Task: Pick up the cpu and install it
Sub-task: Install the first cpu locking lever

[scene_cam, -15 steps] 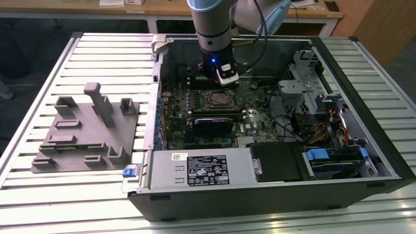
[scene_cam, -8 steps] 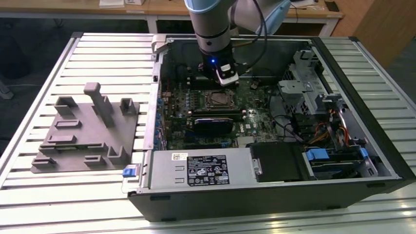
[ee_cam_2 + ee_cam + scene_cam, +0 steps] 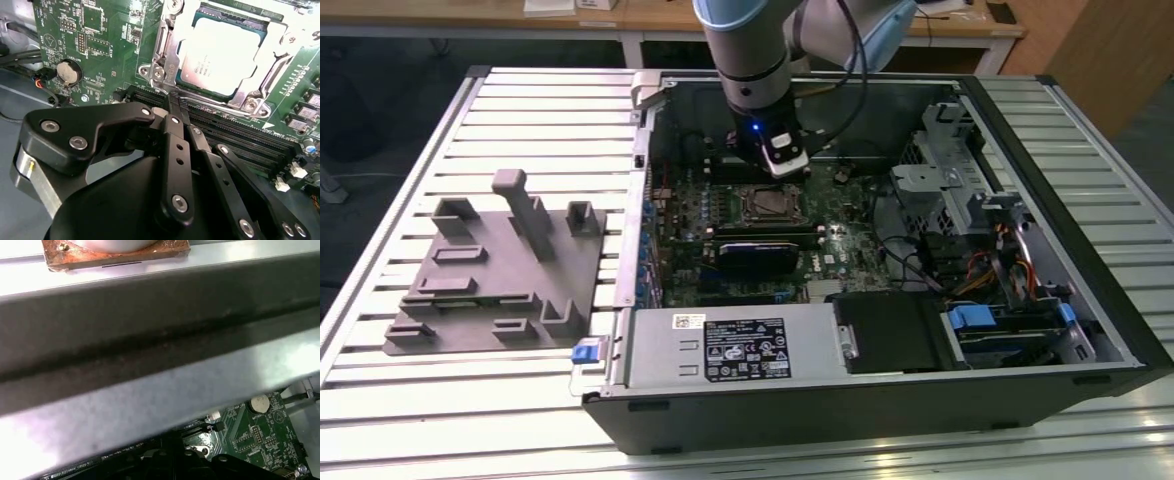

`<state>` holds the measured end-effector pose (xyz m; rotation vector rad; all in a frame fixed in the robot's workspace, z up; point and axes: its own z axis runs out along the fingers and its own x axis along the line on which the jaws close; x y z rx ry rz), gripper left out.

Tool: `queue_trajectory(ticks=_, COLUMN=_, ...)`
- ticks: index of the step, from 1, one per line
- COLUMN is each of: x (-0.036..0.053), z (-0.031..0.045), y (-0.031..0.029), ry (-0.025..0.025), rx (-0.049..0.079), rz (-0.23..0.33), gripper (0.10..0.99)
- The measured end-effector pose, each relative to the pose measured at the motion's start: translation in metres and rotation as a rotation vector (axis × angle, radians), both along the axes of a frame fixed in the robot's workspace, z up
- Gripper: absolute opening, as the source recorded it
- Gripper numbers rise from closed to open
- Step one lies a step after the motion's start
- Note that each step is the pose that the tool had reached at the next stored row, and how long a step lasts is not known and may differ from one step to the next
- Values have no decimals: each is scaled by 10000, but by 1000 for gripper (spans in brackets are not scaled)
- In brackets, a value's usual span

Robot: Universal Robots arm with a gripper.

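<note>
An open computer case (image 3: 881,390) is seen lying on a slatted tabletop (image 3: 400,330), with a grey fixture plate (image 3: 494,290) set beside it toward the exterior view's left. Inside the case, a green motherboard (image 3: 854,250) is laid flat, and the single arm (image 3: 747,50) is lowered over its far half. The cpu (image 3: 220,55), a square chip with a pale silvery top, is found already seated in its socket, framed by the metal retention bracket (image 3: 165,45); in the exterior view it is placed just in front of the arm's tip, toward the camera. Being square, the chip offers no long axis; its edges are lined up with the socket frame and with the black memory slots (image 3: 235,135) that run between it and the pincer. In the second wrist view the pincer (image 3: 172,100) is shown with its fingers pressed together, nothing caught between them, the tips poised over the near edge of the slots and just short of the socket's corner screw (image 3: 158,73). No contact with the chip can be made out. A round coin battery (image 3: 68,72) is noted off to one side of the board, well apart from the socket.
</note>
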<state>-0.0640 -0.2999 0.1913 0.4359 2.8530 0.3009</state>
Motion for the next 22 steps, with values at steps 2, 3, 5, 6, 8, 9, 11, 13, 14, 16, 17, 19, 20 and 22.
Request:
queue_trajectory(ticks=2, x=-2, z=-10, y=-3, ry=-19, rx=1, rz=-1, gripper=106)
queue_trajectory(ticks=3, x=-3, z=-11, y=-5, ry=-20, rx=-2, rz=-2, gripper=106)
queue_trajectory(ticks=5, x=-3, z=-12, y=-11, ry=-20, rx=-2, rz=-1, gripper=106)
queue_trajectory(ticks=6, x=-3, z=-12, y=-16, ry=-20, rx=-3, rz=-1, gripper=106)
queue_trajectory(ticks=8, x=-2, z=-12, y=-31, ry=-20, rx=1, rz=-1, gripper=106)
queue_trajectory(ticks=9, x=-3, z=-12, y=-39, ry=-20, rx=0, rz=-2, gripper=106)
queue_trajectory(ticks=11, x=-2, z=-12, y=-55, ry=-20, rx=1, rz=-1, gripper=106)
queue_trajectory(ticks=13, x=-2, z=-12, y=-65, ry=-21, rx=2, rz=-1, gripper=106)
queue_trajectory(ticks=14, x=-2, z=-12, y=-68, ry=-21, rx=3, rz=-1, gripper=106)
queue_trajectory(ticks=16, x=-2, z=-12, y=-70, ry=-21, rx=2, rz=-3, gripper=106)
queue_trajectory(ticks=17, x=-3, z=-10, y=-71, ry=-20, rx=1, rz=-3, gripper=106)
queue_trajectory(ticks=19, x=-3, z=2, y=-71, ry=-20, rx=2, rz=-2, gripper=106)
queue_trajectory(ticks=20, x=-3, z=14, y=-72, ry=-19, rx=-3, rz=-2, gripper=106)
queue_trajectory(ticks=22, x=-3, z=44, y=-71, ry=-20, rx=2, rz=-1, gripper=106)
